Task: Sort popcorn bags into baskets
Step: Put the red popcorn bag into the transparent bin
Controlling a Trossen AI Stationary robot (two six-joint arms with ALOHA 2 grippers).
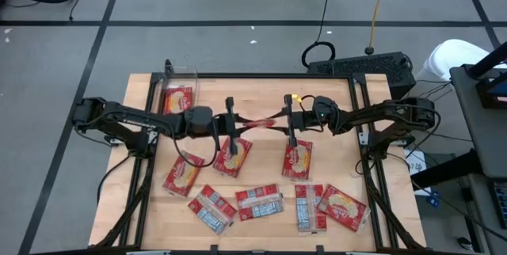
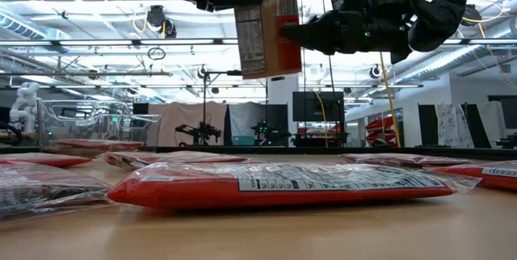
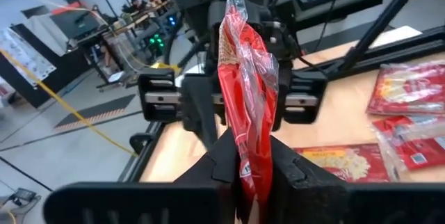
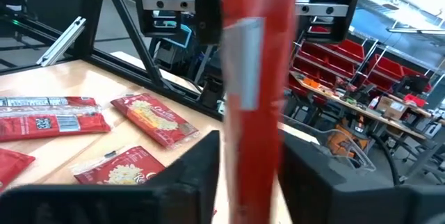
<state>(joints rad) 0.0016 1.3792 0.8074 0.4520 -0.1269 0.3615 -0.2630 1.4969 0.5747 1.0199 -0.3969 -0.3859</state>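
Right now your left hand (image 1: 230,123) is clenched on one end of a flat red popcorn packet (image 1: 257,120), holding it in the air above the middle of the pale wooden desk (image 1: 261,89). In the left wrist view the packet (image 3: 245,99) stands edge-on, pinched between the two dark fingers (image 3: 224,158). Your right hand (image 1: 290,119) faces it from the other side, with its fingers on either side of the packet's far end (image 4: 254,92); you cannot tell whether they have pinched onto it or stand just clear. From the low view the held packet (image 2: 262,26) hangs upright, showing its white label panel, well above the desk between the two hands.

Just below the hands, two more red packets with the yellow popcorn picture lie flat, one (image 1: 233,157) under the left hand and one (image 1: 297,161) under the right. Further towards the near edge, five other red packets lie scattered (image 1: 260,203), some label side up. At the far left corner of the desk stands the clear plastic rectangular bin (image 1: 179,77), with one red packet (image 1: 177,99) lying in it.
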